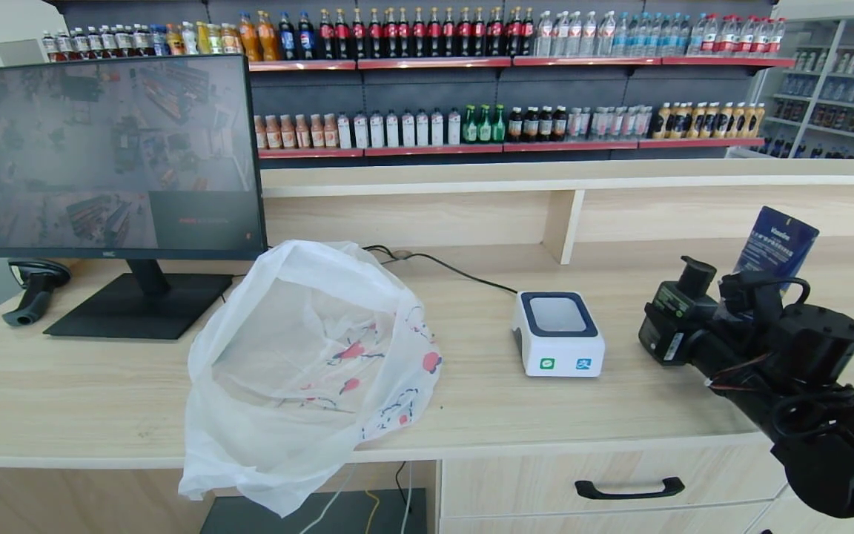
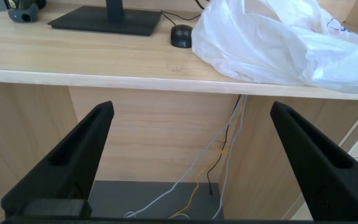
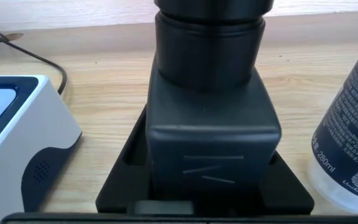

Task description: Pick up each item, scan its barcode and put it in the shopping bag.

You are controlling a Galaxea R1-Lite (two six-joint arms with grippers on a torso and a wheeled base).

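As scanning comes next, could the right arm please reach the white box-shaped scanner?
Probably yes: right gripper, holding a black square bottle, has bare wooden counter before the white box-shaped scanner.

The shopping bag (image 1: 308, 371) is translucent white, printed with red blossoms and thin dark twigs. The scanner (image 1: 557, 334) is white, with a navy frame round its grey window and one green and one blue square on its front. The square bottle (image 3: 210, 124) is charcoal with a black cap. The bench (image 1: 64, 393) is pale wood grain; the monitor (image 1: 108, 156), mouse (image 2: 181, 35) and left tool (image 2: 191, 109) are black
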